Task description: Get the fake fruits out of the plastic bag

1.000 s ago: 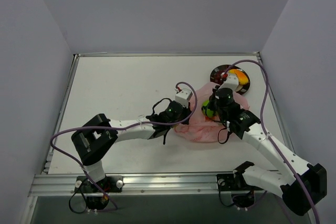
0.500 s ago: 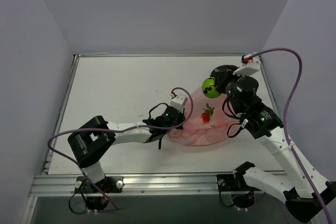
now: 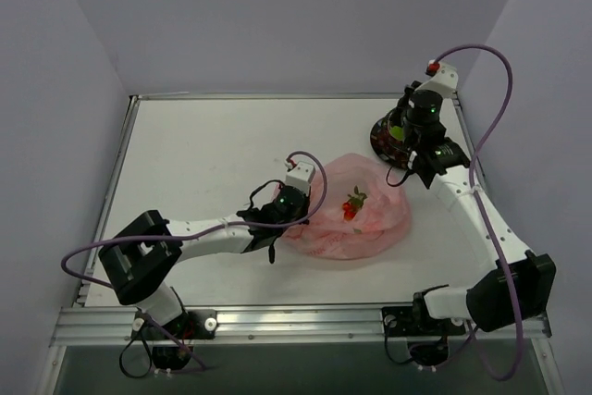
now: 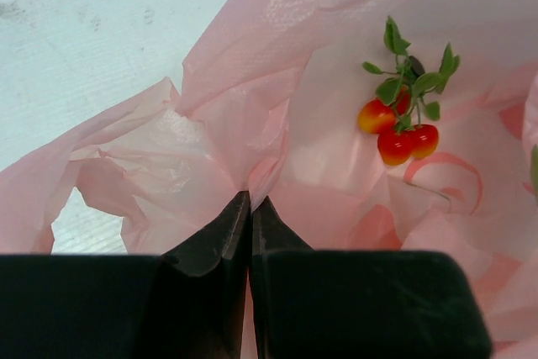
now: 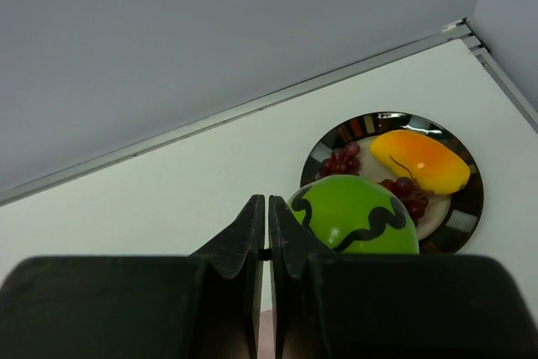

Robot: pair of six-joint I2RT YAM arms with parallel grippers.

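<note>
The pink plastic bag [image 3: 356,228] lies crumpled mid-table. My left gripper [image 3: 307,203] is shut on a fold at its left edge, as the left wrist view [image 4: 250,197] shows. A small red fruit cluster with green leaves [image 3: 352,203] lies on the bag's pink film [image 4: 252,81], to the right of my fingers [image 4: 399,128]. My right gripper [image 3: 400,131] is shut on the thin stem of the green ball-like fruit [image 5: 353,220] and holds it above the black plate [image 5: 471,208]. The plate bears a yellow-orange piece [image 5: 420,161] and dark red grapes [image 5: 340,161].
The plate [image 3: 379,129] sits at the table's back right corner, close to the raised metal edge [image 5: 210,119] and the grey walls. The right arm's purple cable [image 3: 499,71] loops above that corner.
My right gripper has lifted the green fruit out of the bag and carried it back-right over the plate. The red fruit cluster has come into view. My left gripper keeps its hold and has shifted slightly left.
</note>
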